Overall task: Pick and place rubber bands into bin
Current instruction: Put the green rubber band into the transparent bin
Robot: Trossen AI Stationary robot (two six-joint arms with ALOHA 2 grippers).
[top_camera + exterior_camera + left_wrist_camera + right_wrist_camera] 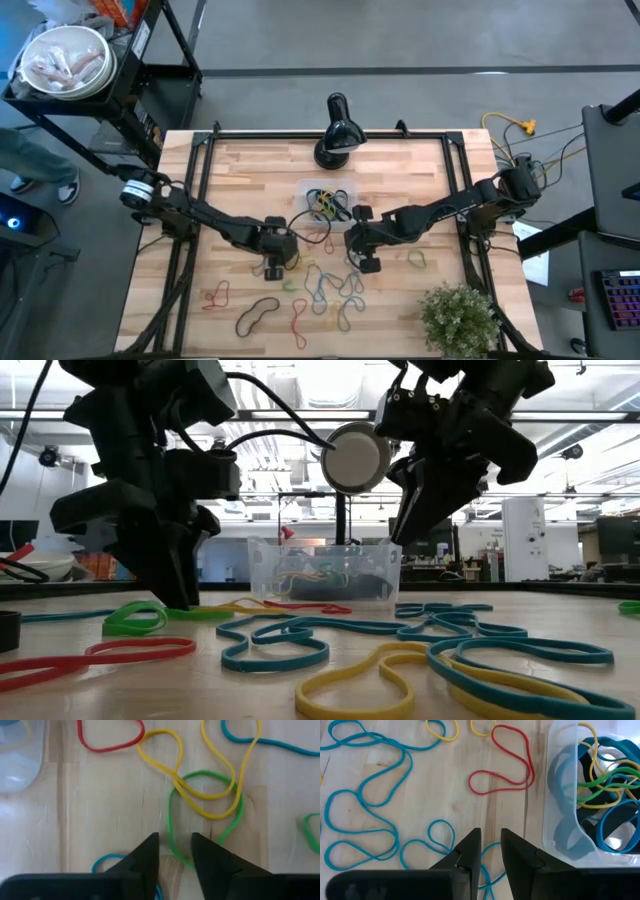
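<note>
Rubber bands in blue, yellow, red, green and black lie loose on the wooden table's near half [320, 290]. The clear bin [328, 190] sits mid-table with several bands inside [605, 785]. My left gripper [175, 842] is open and down at the table [180, 600]. Its fingers stand on either side of one strand of a green band [171, 820], which lies flat under a yellow band [200, 800]. My right gripper [490, 840] hangs above the table [410, 530] next to the bin's wall [555, 795]. It is open by a narrow gap, with blue bands [365, 795] below.
A black lamp-like stand [335, 130] is at the far edge behind the bin. A potted plant [460, 315] stands at the near right corner. A red band [505, 765] lies beside the bin. Metal frame rails [200, 200] run along the table's sides.
</note>
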